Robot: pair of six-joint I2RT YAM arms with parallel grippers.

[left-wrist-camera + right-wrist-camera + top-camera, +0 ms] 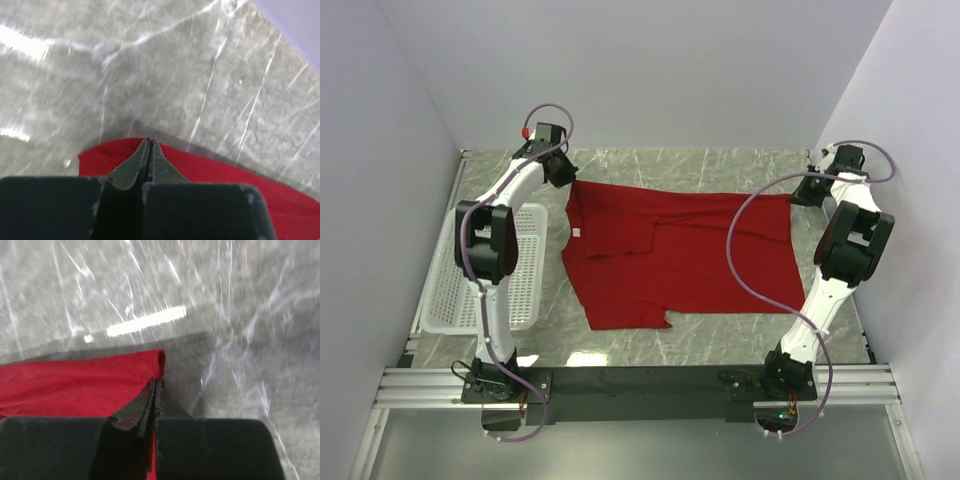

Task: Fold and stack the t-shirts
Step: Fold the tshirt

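Plain white walls (650, 70) enclose a grey marble tabletop (720, 340).

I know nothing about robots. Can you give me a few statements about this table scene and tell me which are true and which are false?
1. The t-shirt is deep red. True.
2. The t-shirt lies inside the white basket. False: it lies spread on the table, to the right of the basket.
3. Both grippers are shut. True: the left gripper and the right gripper each pinch a far corner of the t-shirt.
4. The t-shirt is folded into a small neat square. False: it is spread out wide, wider than the basket.
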